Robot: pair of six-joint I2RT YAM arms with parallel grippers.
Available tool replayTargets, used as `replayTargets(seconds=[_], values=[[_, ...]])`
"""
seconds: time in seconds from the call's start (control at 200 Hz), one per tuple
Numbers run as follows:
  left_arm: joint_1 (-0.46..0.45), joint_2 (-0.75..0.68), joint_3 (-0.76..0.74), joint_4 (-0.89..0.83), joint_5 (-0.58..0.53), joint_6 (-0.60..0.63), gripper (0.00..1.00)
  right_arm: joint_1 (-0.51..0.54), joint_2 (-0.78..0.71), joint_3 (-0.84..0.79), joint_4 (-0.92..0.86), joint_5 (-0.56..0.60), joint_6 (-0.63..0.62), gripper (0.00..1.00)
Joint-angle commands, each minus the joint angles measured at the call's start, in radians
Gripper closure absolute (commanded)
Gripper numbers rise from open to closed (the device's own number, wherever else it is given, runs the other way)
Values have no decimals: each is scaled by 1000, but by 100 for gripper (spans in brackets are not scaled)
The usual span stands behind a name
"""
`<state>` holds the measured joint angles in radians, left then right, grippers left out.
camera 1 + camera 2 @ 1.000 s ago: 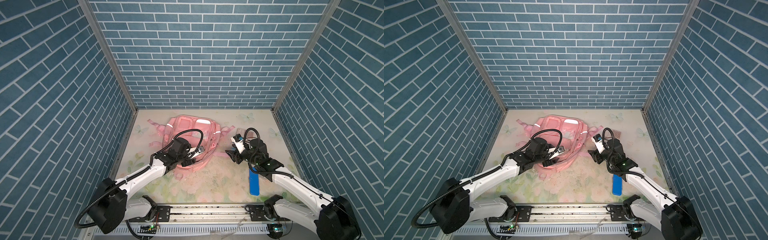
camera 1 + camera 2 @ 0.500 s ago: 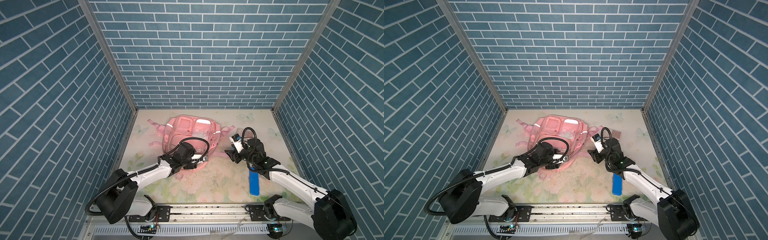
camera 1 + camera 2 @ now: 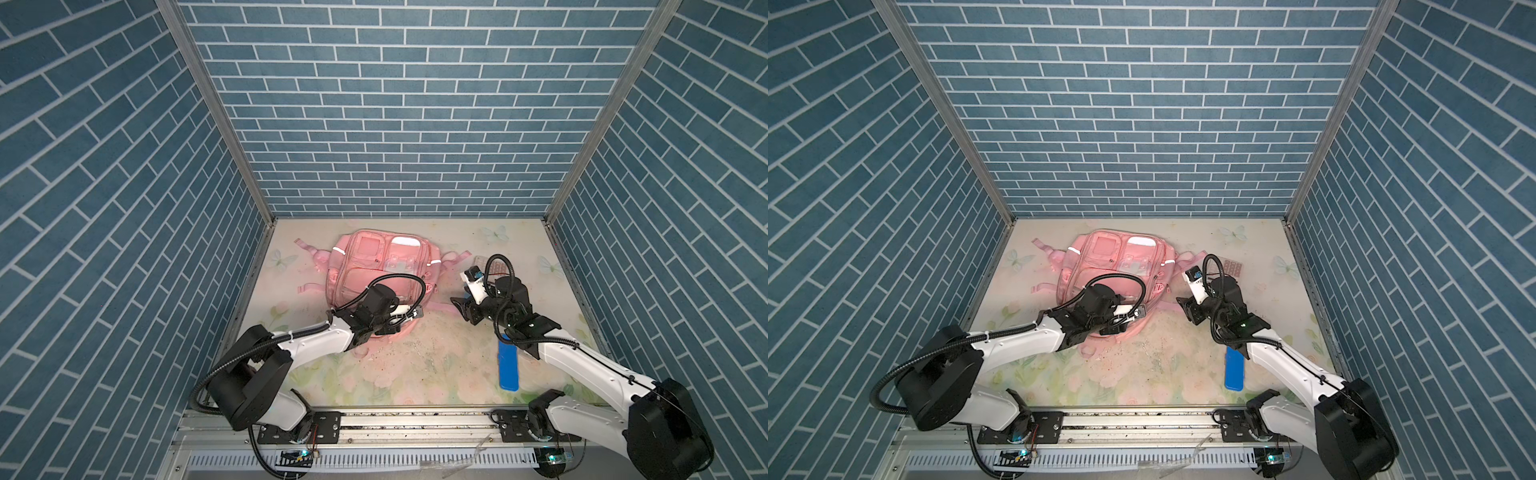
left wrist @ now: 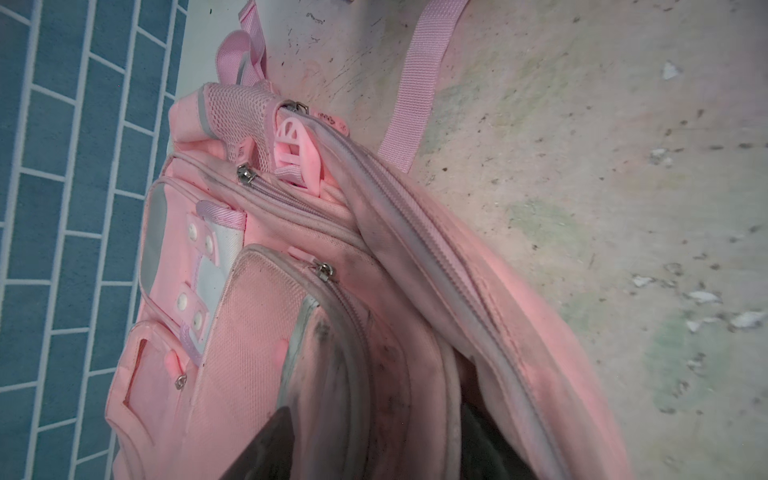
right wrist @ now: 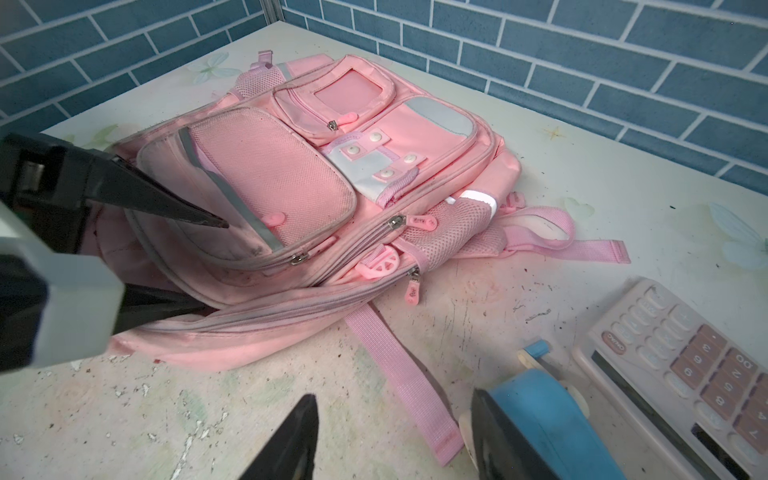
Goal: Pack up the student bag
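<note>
Although its main zip (image 5: 270,313) gaped open, the large soft pink fabric backpack (image 3: 374,266) showed nothing packed inside, so the job looked barely begun. It lay on the floral table (image 3: 415,374) at about 12 o'clock. The left gripper (image 5: 214,266) stood with jaws apart, one finger over the front pocket (image 5: 266,174) and the other in the zip opening. The right gripper (image 5: 395,399) was spread and empty. Outside waited one flat blue rectangular case (image 3: 509,368) at 5 o'clock, one cream calculator (image 5: 673,357) at 2 o'clock, and one small blue tape dispenser (image 5: 548,399) just beside it. One bag, two grippers.

Front table (image 3: 415,374) bare; strap (image 5: 395,365), calculator (image 5: 673,365) crowd right.
</note>
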<state>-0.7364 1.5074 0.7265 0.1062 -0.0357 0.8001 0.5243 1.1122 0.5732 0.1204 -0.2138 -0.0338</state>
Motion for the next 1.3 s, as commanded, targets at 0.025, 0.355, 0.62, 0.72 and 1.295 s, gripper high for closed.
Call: replayTargets(seconds=[0.025, 0.355, 0.62, 0.72, 1.295], values=[[2, 47, 42, 61, -56, -54, 41, -3, -22, -14, 27, -15, -8, 42], [-2, 49, 109, 30, -169, -143, 100, -3, -13, -32, 33, -92, -16, 45], [-2, -191, 45, -2, -53, -160, 100, -3, 11, -33, 116, -144, -49, 48], [5, -276, 0, -4, -15, -146, 100, -3, 56, 2, 144, -178, -87, 48], [204, -473, -65, -74, 314, -46, 100, -3, 414, 229, 224, -449, -276, 50]])
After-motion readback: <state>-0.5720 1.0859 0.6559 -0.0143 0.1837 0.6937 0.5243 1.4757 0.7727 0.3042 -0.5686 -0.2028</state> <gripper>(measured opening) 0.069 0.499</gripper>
